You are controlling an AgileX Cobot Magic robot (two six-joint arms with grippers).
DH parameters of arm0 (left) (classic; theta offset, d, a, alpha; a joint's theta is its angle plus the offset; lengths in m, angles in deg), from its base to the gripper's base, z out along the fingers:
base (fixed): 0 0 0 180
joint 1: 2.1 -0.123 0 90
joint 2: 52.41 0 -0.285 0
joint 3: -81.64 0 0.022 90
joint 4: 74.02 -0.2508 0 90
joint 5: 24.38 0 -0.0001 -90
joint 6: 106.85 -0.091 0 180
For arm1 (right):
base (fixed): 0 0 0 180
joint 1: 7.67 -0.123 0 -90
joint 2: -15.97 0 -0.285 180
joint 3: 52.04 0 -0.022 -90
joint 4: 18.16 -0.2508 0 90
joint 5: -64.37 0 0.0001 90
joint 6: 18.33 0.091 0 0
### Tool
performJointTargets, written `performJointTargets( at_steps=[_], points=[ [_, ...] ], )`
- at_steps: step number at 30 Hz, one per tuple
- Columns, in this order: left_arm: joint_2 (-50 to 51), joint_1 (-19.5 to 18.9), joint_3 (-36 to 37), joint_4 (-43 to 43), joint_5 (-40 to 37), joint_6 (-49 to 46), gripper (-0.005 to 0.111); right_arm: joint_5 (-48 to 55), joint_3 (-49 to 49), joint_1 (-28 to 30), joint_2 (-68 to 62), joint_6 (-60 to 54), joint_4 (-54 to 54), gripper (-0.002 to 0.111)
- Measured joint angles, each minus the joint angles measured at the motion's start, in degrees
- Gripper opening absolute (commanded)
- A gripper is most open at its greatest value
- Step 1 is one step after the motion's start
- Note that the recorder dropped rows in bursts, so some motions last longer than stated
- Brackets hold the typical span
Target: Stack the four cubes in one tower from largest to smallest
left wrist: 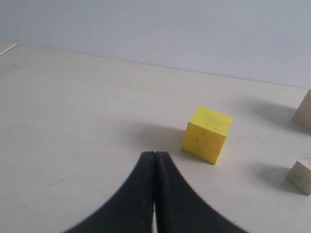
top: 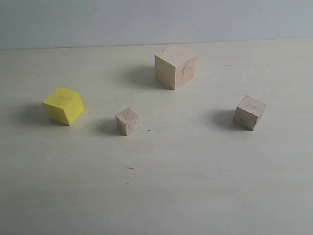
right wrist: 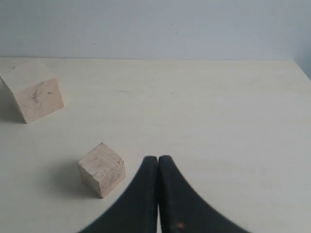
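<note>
Note that the table carries all four cubes separately: none touches another and none is stacked. Locate the large pale wood cube farthest back in the exterior view, right of centre; in the left wrist view only a corner of it shows, the rest cut off by the frame edge. Locate the yellow cube at the far left, well apart from the others, with one vertical edge turned toward the camera. Locate the medium wood cube at the far right. Locate the small wood cube between the yellow and medium cubes, nearer the yellow one; the left wrist view cuts it off as well. Each arm shows only in its own wrist view. The left gripper has its black fingers pressed together with nothing between them, high above the table and well away from the yellow cube. The right gripper is likewise fully closed and empty, high above the table. Neither set of fingertips touches the table.
</note>
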Motion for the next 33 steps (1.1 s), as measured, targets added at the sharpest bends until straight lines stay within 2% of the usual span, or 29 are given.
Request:
performJointTargets(
  at_steps=[15,33],
  points=[
    [0.0,-1.31,0.0,0.0,0.0,0.0,0.0,-0.14,-15.43,0.0,-16.38,0.0,-0.1,0.0],
    [0.0,-1.31,0.0,0.0,0.0,0.0,0.0,-1.81,-16.29,0.0,-17.02,0.13,-5.55,0.0]
  ],
)
